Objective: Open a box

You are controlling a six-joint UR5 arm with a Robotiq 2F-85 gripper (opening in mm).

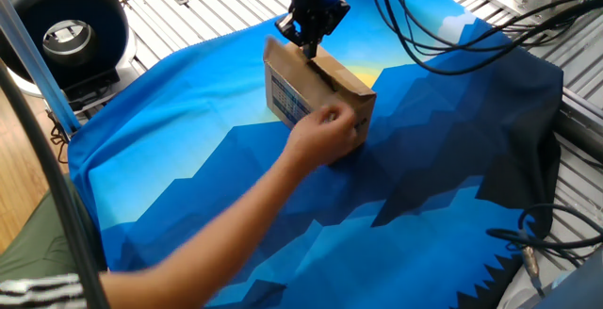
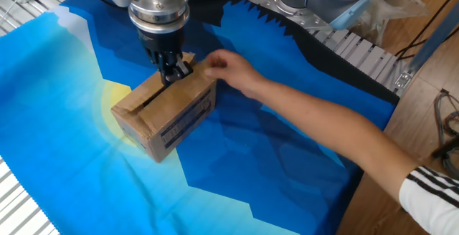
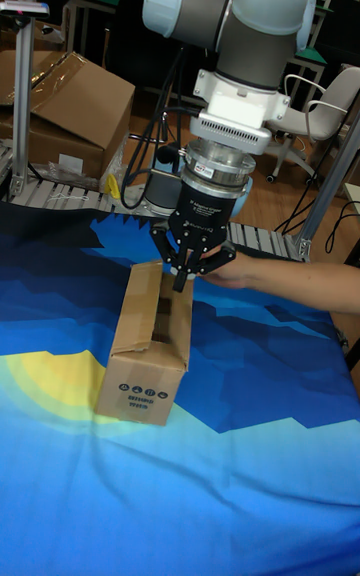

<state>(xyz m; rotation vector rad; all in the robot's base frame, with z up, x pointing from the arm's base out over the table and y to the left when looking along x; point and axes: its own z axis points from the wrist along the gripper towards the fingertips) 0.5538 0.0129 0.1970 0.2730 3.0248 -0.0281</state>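
A: Count first. One box (image 1: 316,102), brown corrugated, blue print on its long side. One robot hand (image 1: 308,47). One person's hand (image 1: 325,132). One blue and yellow cloth (image 1: 236,205) over the tabletop (image 1: 207,3).

B: Agreed. Tall fixed view adds one larger open carton (image 3: 75,111) behind the rack at far left, off the cloth, and an office chair (image 3: 325,116) at far right.

A: Box position?

B: Standing on the cloth, about centre, where the yellow patch meets the blue. The robot hand is directly above its top, fingers coming down at the far edge of the top.

A: Finger state?

B: Pressed close together over the slot between the top flaps, holding nothing; one flap stands a little raised. A dark slot shows between the top flaps in the other fixed view.

A: Person's hand?

B: One fixed view: resting against the near right side of the box, partly covering the print. The other fixed view: fingers at the box's far top corner, just beside the robot hand.

A: View differences?

B: The tall fixed view shows a box end with small printed symbols (image 3: 143,398), unseen elsewhere. One fixed view alone shows a round black fan (image 1: 61,31) at far left.
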